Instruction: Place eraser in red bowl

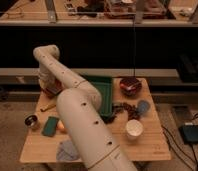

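Note:
The red bowl (130, 85) stands at the far right of the wooden table (152, 145), with something dark inside it. My arm reaches from the bottom of the view up and over to the far left corner. The gripper (52, 90) hangs low over the table there, far left of the bowl. A small dark reddish thing (55, 90) lies right at the gripper; I cannot tell whether it is the eraser or whether it is held.
A green tray (106, 92) sits between gripper and bowl. A blue cup (143, 106), a white cup (134, 129) and a dark packet (120, 107) stand right. A green sponge (50, 126), a small dark cup (31, 120) and a grey cloth (66, 150) lie left.

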Controlling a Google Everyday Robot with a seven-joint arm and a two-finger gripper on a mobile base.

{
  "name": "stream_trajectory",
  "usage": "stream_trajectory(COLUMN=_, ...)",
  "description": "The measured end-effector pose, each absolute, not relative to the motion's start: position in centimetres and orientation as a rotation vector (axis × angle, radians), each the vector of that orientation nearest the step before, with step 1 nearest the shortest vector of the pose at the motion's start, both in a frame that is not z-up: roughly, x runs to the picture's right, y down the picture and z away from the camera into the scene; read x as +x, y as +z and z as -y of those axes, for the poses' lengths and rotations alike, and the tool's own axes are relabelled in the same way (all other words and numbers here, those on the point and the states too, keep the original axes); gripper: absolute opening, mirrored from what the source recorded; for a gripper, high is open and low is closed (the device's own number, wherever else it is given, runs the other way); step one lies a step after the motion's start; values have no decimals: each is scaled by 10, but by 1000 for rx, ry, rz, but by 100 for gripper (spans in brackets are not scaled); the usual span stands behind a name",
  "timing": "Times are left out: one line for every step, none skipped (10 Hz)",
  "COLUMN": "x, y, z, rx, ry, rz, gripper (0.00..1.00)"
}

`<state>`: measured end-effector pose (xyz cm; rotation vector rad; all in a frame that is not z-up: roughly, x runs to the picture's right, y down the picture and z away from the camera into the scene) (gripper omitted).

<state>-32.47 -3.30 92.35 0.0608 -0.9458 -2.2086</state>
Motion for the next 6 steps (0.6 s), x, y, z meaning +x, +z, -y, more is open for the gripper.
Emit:
stream_trajectory(x=-325, y=924, z=33, rx=61, ry=-2209, rz=946, gripper=69)
stream_trajectory(x=-325, y=924, z=33, rx=61, ry=-2209, rz=946, gripper=79)
stream_trajectory(x=-325, y=924, z=33, rx=61, ry=-2209, rz=946, gripper=80)
stream_trajectory(x=-325, y=924, z=33, rx=61, ry=-2208, rz=946, gripper=80)
stream_trajectory(x=-325, y=924, z=33, rx=61, ry=-2208, rz=946, gripper=80)
stream_trajectory(x=-325, y=924, z=33, rx=61, ry=-2208, rz=946, gripper=80)
